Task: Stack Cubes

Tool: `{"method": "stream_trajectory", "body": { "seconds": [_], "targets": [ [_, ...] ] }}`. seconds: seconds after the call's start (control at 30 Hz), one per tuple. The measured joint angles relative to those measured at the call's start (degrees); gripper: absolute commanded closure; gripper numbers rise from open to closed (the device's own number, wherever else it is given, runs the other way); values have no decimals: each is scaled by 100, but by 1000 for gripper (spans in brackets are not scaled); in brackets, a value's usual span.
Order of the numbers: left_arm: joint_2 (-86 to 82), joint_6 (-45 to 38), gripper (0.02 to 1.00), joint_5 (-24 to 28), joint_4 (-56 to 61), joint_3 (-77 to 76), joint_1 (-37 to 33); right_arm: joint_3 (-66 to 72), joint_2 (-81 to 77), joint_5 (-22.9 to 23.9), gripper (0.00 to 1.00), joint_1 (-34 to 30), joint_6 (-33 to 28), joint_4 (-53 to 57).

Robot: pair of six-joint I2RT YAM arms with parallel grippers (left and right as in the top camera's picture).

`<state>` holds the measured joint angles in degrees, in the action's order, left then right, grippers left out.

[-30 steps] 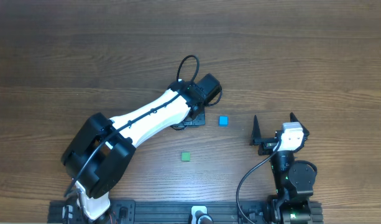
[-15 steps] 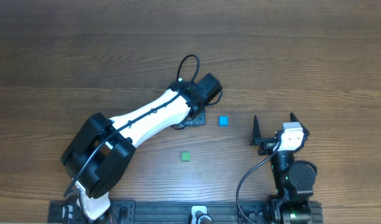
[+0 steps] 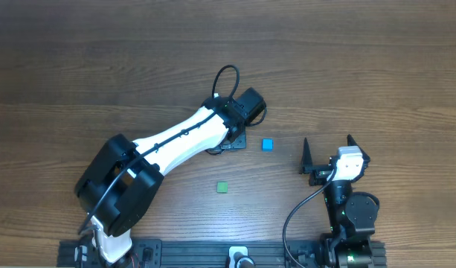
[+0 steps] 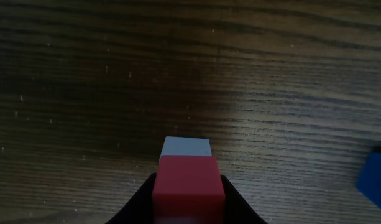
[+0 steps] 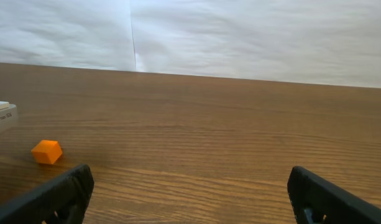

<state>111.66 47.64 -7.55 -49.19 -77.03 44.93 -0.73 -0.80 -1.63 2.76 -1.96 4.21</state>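
My left gripper (image 4: pixel 188 202) is shut on a red cube (image 4: pixel 188 185), low over the wooden table. A white cube (image 4: pixel 186 147) shows just past the red one, touching or directly beneath it. In the top view the left gripper (image 3: pixel 226 143) is at the table's middle, with a blue cube (image 3: pixel 267 144) a little to its right and a green cube (image 3: pixel 222 187) nearer the front. The blue cube (image 4: pixel 376 182) also sits at the edge of the left wrist view. My right gripper (image 3: pixel 326 155) stands open and empty at the right front. An orange cube (image 5: pixel 47 151) lies farther off.
The wooden table (image 3: pixel 361 67) stretches bare behind and to both sides of the arms. A white wall (image 5: pixel 252 37) backs the table's far edge in the right wrist view. The left arm's black cable (image 3: pixel 225 78) loops above its wrist.
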Motion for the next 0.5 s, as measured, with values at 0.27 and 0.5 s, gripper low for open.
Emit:
{"method": "stream_trajectory", "body": {
  "seconds": [0.27,0.5],
  "targets": [
    [4,15,658,0,-2,0,0,0,0,0,7,0,-2,0],
    [44,17,474,-2,-4,0,0,0,0,2,7,0,0,0]
  ]
}}
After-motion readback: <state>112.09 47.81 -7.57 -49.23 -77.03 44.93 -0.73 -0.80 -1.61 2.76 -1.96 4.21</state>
